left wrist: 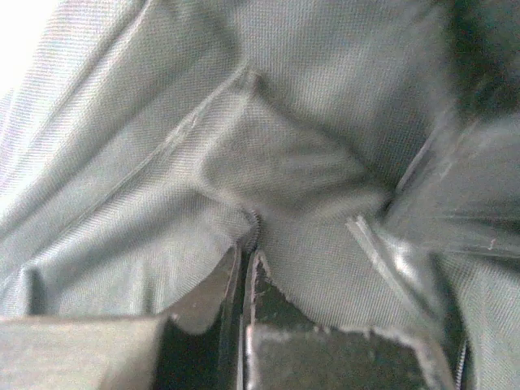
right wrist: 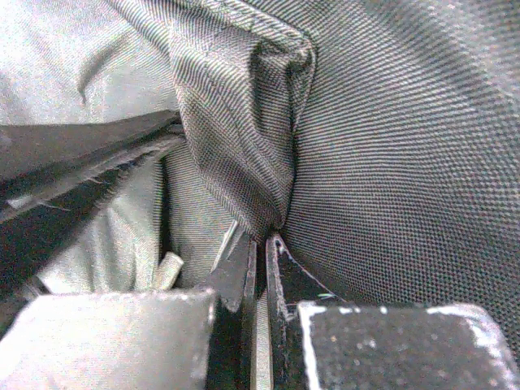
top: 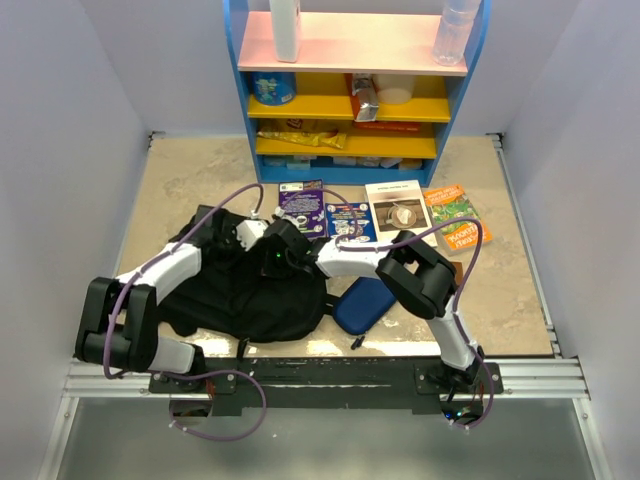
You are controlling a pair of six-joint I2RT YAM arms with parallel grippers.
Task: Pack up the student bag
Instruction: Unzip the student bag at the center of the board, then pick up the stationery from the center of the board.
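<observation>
Left wrist view, closest in: my left hand (left wrist: 246, 262) has its two fingers pressed together with no gap, and a ridge of black fabric from the student bag (left wrist: 162, 162) runs into the tips, beside a short run of zip teeth (left wrist: 254, 221). I judge I am pinching the cloth next to the zip so that one side of the opening can be lifted. Right wrist view, equally close: my right hand (right wrist: 264, 248) is also closed tight, with a raised fold of the same woven black fabric caught between its tips. I take this as the matching grip on the other side, so the two pinches can pull the mouth of the bag apart. Whether the zip is already undone, I cannot tell. From the top external view, the bag lies flat on the bench (top: 180, 180) near my arm bases, left of centre, with both hands meeting on its upper part. Just right of it, touching its edge, sits a dark blue pencil case (top: 365, 303). Beyond, four books (top: 398, 210) lie in a row, not yet packed. Farthest back stands a blue shelf unit (top: 350, 90).
</observation>
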